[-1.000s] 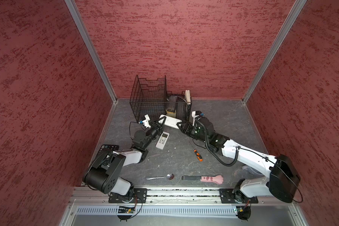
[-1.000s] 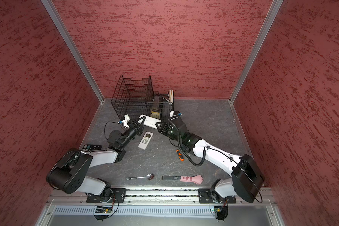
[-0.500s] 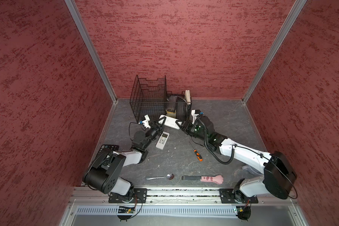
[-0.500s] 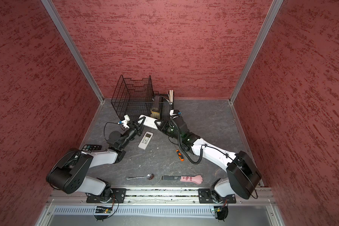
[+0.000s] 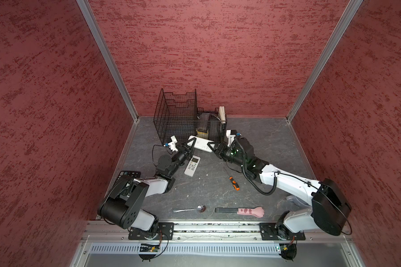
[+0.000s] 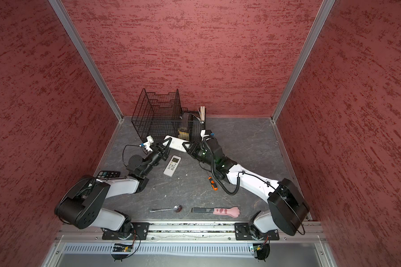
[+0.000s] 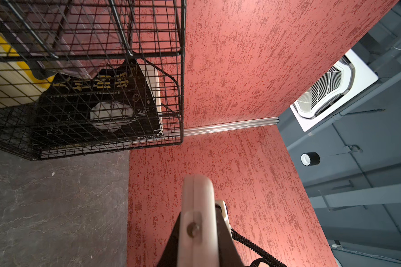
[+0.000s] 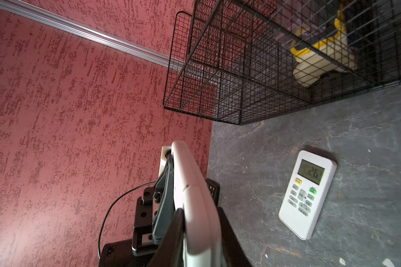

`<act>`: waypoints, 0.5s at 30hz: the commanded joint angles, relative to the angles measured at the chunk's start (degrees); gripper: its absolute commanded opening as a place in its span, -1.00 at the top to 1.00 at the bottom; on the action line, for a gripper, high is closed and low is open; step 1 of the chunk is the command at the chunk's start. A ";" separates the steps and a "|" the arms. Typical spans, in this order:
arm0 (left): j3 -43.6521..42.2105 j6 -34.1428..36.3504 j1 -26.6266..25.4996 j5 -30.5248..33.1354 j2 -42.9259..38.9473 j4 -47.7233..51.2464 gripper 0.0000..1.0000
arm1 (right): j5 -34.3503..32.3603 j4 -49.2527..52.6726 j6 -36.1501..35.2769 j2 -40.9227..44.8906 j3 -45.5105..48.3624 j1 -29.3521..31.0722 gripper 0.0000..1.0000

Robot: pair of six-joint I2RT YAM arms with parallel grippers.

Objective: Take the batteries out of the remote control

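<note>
Grey table [image 5: 264,143]: black wire basket [image 5: 176,115] stands at the back wall, unmoved.

Just in front of the basket, the white remote control [image 5: 200,143] is held flat between the two arms, in the same place as a second ago.

Left gripper [image 5: 190,145]: clamped tight on one end of the remote, no change.

Right gripper [image 5: 211,146]: a second ago it sat a little back from the other end. It has now pushed forward, with its jaws closing on both faces of that end.

Second remote with a lit display [image 5: 192,166]: flat on the table near the left gripper, unmoved.

Screwdriver [image 5: 233,182]: unmoved.

Batteries: not visible in any view.
</note>
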State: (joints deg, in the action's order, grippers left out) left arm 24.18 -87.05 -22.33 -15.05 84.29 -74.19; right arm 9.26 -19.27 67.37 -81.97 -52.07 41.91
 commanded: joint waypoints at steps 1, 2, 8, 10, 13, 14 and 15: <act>0.02 1.97 0.35 -0.16 -0.66 -2.62 1.00 | -0.95 3.31 0.75 1.30 1.83 -0.20 0.60; 0.07 1.96 0.44 -0.22 -0.66 -2.54 1.00 | -0.92 3.59 0.58 1.59 2.07 -0.21 0.61; 0.12 1.55 0.65 -0.25 -0.80 -2.54 1.00 | -0.81 5.05 0.04 2.51 3.29 -0.22 0.63; 0.16 1.24 0.71 -0.38 -0.88 -2.54 1.00 | -0.83 5.43 -0.18 2.89 3.70 -0.18 0.64; 0.20 0.71 0.88 -0.51 -0.98 -2.58 1.00 | -0.74 6.24 -0.73 3.30 3.90 -0.18 0.65; 0.25 0.55 0.97 -0.67 -0.97 -2.78 1.00 | -0.65 6.39 -0.88 3.39 3.91 -0.19 0.65; 0.23 0.25 1.06 -0.68 -0.97 -2.97 1.00 | -0.49 6.56 -1.13 3.37 3.87 -0.18 0.65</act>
State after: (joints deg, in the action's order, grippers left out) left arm 24.18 -88.95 -22.44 -17.52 84.31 -74.17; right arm 9.85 -19.59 67.44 -79.46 -49.76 41.95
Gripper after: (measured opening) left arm 0.169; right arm 0.201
